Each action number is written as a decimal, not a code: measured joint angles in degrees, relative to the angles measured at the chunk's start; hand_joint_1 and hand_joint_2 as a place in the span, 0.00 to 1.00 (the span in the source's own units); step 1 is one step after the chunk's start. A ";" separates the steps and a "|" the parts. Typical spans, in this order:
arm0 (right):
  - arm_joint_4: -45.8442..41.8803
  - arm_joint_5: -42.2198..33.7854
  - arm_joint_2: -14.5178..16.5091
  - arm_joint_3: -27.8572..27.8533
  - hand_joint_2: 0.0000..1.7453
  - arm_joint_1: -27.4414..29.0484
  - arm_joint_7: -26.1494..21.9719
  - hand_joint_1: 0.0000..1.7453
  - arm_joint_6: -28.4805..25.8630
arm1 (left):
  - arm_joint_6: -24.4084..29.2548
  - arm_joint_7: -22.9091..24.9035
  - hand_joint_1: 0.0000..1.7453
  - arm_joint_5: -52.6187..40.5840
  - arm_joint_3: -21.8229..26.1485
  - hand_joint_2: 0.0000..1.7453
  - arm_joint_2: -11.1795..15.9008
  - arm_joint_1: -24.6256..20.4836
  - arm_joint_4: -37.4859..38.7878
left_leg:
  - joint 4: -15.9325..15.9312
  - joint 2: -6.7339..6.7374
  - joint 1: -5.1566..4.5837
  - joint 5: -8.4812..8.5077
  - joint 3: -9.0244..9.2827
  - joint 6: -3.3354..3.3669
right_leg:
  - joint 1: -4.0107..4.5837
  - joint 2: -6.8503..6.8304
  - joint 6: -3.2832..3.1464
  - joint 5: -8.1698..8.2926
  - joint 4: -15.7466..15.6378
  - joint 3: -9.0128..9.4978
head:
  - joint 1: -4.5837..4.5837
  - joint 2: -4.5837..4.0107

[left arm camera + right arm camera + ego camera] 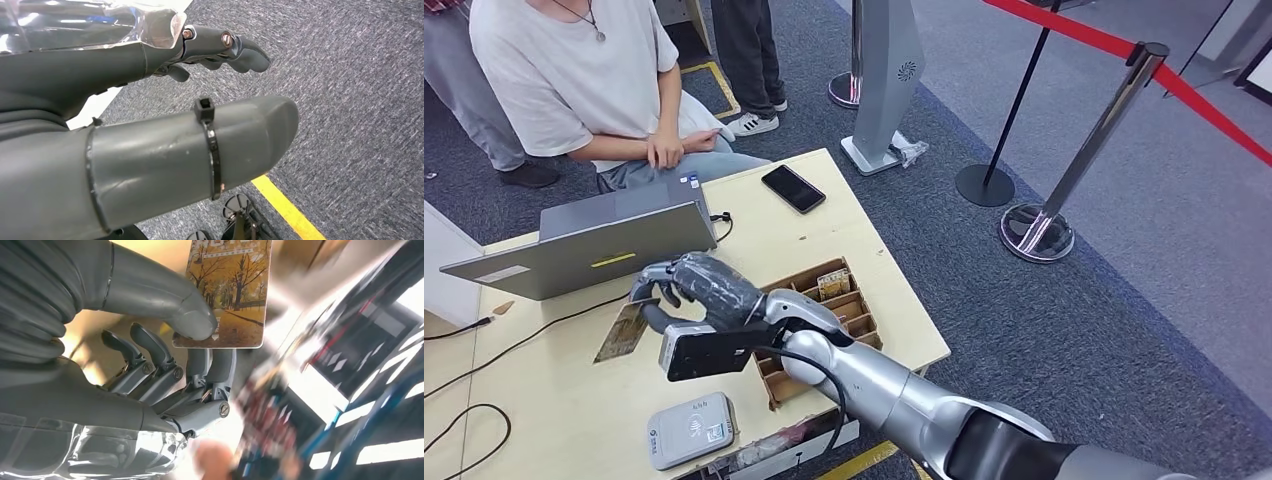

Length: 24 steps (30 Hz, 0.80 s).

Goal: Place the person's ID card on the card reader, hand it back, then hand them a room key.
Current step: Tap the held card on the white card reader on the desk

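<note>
My right hand (686,291) reaches across the table and pinches a card (623,331) printed with autumn trees, held just above the tabletop in front of the laptop. The right wrist view shows the thumb (192,320) pressing this room key card (231,292) against the fingers. Similar cards (834,284) stand in a cardboard divider box (860,312) by my forearm. The grey card reader (691,431) lies at the table's near edge, nothing on it. A seated person rests a hand (664,150) behind the laptop. My left hand (220,47) hangs over the carpet, fingers apart, holding nothing.
An open grey laptop (584,245) stands at the back left of the wooden table (894,290), with black cables (484,365) trailing left. A black phone (793,188) lies at the far right corner. Stanchions with a red belt (1114,120) stand on the carpet to the right.
</note>
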 joint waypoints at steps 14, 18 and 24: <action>1.37 -8.01 -0.37 5.94 1.00 -0.77 3.25 1.00 9.55 | -0.04 0.54 0.00 0.00 0.65 0.00 0.00 -0.02 0.00 | 0.00 0.00 -0.01 0.00 0.00 0.00 | 0.00 0.00 0.00 0.00 0.00 0.01 | 0.01 0.00; 5.45 -8.91 -0.26 7.90 1.00 -1.79 5.00 1.00 10.45 | -0.04 1.13 0.00 -0.03 0.73 0.00 -0.01 -0.10 0.00 | 0.00 -0.01 0.00 0.00 -0.01 0.00 | 0.00 -0.01 0.00 0.00 0.00 0.02 | 0.00 0.00; 14.87 -8.74 1.36 10.89 1.00 -3.98 5.84 1.00 10.26 | -0.04 1.51 0.00 -0.09 0.83 0.00 -0.21 -0.16 0.00 | 0.00 -0.01 0.00 0.01 -0.01 0.00 | 0.00 -0.02 0.00 0.00 0.01 0.02 | 0.00 0.00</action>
